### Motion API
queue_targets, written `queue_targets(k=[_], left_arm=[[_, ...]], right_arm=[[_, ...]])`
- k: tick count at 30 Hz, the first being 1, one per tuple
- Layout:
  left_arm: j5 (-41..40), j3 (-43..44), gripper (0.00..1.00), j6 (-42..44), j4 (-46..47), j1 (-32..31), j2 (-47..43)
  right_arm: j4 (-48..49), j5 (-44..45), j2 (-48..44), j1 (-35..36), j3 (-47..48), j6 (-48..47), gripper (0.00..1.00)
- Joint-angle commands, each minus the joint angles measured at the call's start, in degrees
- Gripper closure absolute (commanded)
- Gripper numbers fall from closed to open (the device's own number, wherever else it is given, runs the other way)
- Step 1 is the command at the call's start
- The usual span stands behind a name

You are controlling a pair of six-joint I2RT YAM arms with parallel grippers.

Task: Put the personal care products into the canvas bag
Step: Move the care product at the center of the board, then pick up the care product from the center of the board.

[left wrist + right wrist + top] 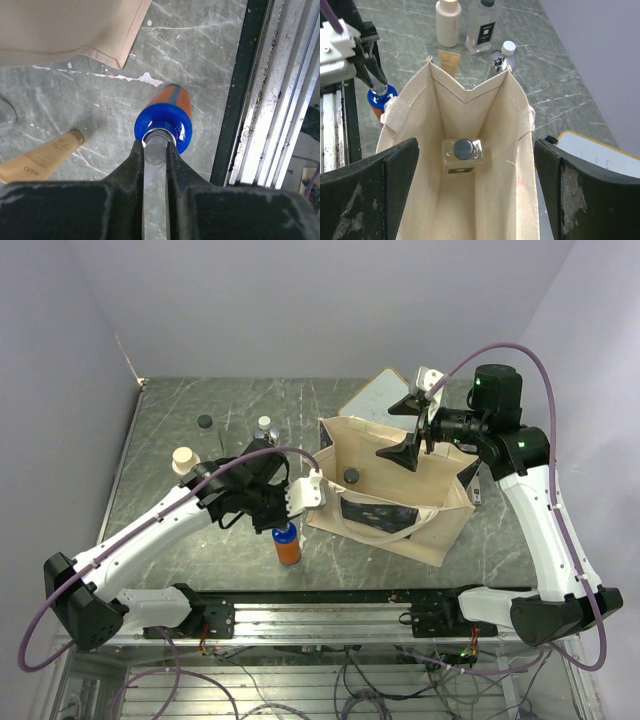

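At the near left corner of the canvas bag (400, 525), the orange bottle (288, 548) stands upright on the table (170, 405), outside the bag. It is a smooth, round plastic body under a glossy blue dome cap with a slim clear nozzle. The left gripper (155, 146) is closed to a narrow gap on that nozzle, one black finger on each side.

Materials and shapes:
- Canvas bag: cream woven fabric, boxy, mouth open upward, two flat webbing handles, one dark rectangular print on the near side.
- Table: grey stone-pattern surface with pale veins.
- Board (372, 400): white panel with a yellow frame, lying behind the bag.

Count of products, six in all:
1. One orange bottle, in the left gripper.
2. One square glass bottle (463, 155) with a round dark cap, on the floor of the bag.
3. One cream cylinder (448, 22), matte, upright on the table.
4. One clear rectangular bottle (483, 27) with a black cap and a dark label, just beside the cylinder.
5. One clear bottle (502, 56) with a shiny silver collar and a white top, near the bag's far end.
6. One tan tube (40, 159), standing upright, near the bag.

The right gripper (408, 430) hangs over the bag's mouth with its jaws spread wide and holds nothing.
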Motion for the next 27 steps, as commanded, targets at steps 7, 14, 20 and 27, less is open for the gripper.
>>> queue_targets(k=[7,14,20,27], left_arm=[[0.66,-0.95,0.6,1.42,4.58,-3.54,-0.71],[0.34,-0.69,0.27,1.8,2.82,-3.5,-3.0],[2.64,3.12,0.18,1.94,0.15,2.18,-7.16],[-3.19,5.25,0.16,-4.82,5.46,15.84,-14.14]], right_arm=[[1.03,-0.57,1.2,1.29,0.66,0.88,0.03],[0.32,0.31,1.98,2.86,1.59,0.27,0.04],[-0.3,1.29,3.81,7.38,4.46,0.2,0.06],[-2.19,3.42,6.69,16.65,8.9,-1.03,0.06]])
